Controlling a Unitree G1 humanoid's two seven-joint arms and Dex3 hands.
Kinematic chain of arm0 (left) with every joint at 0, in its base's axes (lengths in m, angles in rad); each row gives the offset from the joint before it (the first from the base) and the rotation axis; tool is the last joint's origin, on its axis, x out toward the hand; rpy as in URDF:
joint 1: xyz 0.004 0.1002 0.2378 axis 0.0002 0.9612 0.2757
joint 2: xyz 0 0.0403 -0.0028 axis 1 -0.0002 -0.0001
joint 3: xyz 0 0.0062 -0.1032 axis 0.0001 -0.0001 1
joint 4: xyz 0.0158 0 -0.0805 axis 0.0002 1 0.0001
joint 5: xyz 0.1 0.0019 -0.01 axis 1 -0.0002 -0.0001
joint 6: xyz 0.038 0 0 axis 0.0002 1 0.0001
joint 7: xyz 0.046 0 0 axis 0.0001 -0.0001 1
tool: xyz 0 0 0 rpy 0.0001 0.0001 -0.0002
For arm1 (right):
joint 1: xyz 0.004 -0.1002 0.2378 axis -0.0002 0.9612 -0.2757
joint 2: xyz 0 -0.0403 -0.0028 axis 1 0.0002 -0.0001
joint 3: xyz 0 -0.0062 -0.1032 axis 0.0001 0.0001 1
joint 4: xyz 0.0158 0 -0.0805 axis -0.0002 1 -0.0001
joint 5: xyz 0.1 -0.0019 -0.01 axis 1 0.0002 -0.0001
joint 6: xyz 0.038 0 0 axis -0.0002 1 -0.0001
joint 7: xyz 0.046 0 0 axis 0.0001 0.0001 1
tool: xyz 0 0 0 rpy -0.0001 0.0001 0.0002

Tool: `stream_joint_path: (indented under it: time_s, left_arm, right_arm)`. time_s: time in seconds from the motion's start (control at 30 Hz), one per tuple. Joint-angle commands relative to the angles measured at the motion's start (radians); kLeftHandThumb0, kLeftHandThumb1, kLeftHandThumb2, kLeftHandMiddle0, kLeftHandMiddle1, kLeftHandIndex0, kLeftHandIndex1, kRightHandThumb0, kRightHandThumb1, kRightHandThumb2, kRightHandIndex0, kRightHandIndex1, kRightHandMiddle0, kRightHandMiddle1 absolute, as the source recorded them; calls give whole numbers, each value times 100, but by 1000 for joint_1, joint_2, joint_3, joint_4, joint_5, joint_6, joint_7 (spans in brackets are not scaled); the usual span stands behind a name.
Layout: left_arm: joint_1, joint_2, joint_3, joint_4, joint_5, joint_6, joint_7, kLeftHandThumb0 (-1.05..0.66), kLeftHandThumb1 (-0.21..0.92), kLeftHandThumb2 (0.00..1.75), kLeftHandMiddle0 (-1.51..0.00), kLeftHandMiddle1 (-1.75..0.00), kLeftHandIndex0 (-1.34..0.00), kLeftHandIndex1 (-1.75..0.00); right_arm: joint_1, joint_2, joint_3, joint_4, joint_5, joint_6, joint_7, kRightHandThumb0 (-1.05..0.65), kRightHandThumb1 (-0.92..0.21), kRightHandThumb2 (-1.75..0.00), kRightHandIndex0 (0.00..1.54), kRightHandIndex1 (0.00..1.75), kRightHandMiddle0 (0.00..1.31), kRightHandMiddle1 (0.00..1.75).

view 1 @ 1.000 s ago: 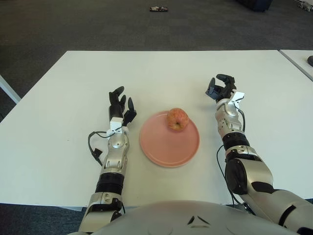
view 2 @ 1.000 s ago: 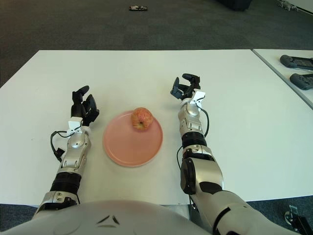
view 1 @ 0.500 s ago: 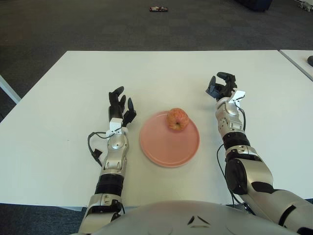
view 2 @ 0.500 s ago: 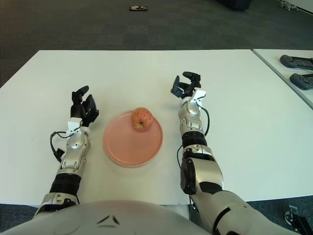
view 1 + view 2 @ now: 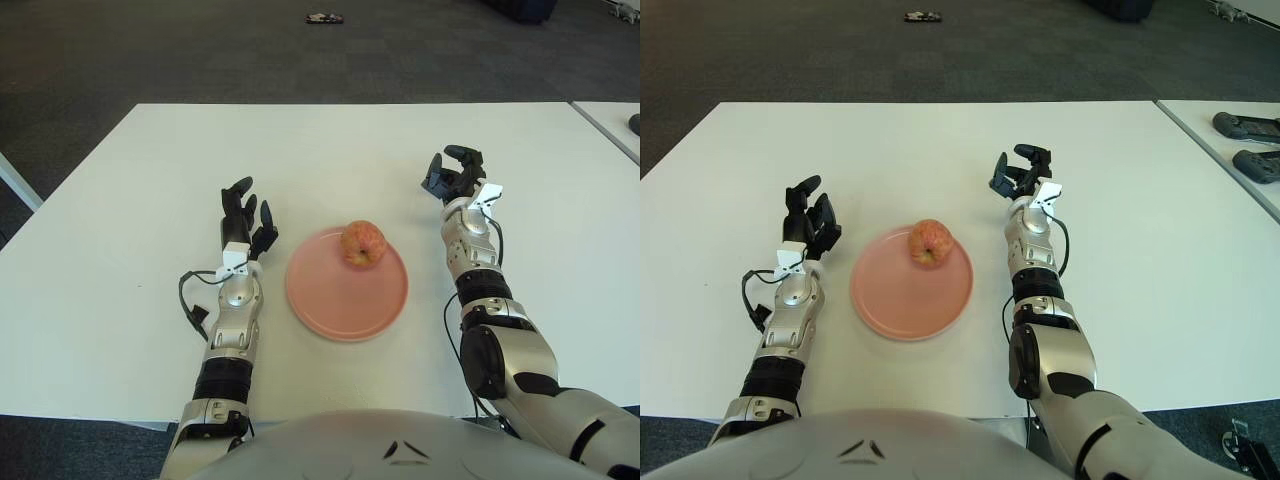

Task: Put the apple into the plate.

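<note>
Right hand (image 5: 452, 175) empty, fingers loosely spread, right of plate (image 5: 330, 315)
Apple (image 5: 363, 243) sits near the far rim; a nudge could roll it off

floor (image 5: 200, 50): dark grey carpet | white table (image 5: 330, 150) | 2nd white table (image 5: 1240, 170) at right

I see the apple (image 5: 363, 243), red with yellow patches, sitting upright on the far part of the plate (image 5: 340, 305), near its rim. The plate is round, pink and shallow, and lies flat on the white table.
</note>
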Motion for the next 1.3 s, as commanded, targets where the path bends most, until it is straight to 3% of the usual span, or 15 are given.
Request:
stream_joint_path:
  time_s: [0.0, 1.27]
  left_arm:
    - [2, 4, -3, -14, 1, 11, -3, -70, 92, 73, -43, -9, 0, -101]
    - [1, -8, -7, -34, -1, 32, -5, -70, 92, 71, -45, -10, 0, -102]
  right_arm:
    - [8, 3, 2, -16, -5, 15, -7, -5, -32, -128, 124, 175, 99, 175]
    - [11, 0, 3, -32, -3, 30, -8, -5, -32, -128, 124, 175, 99, 175]
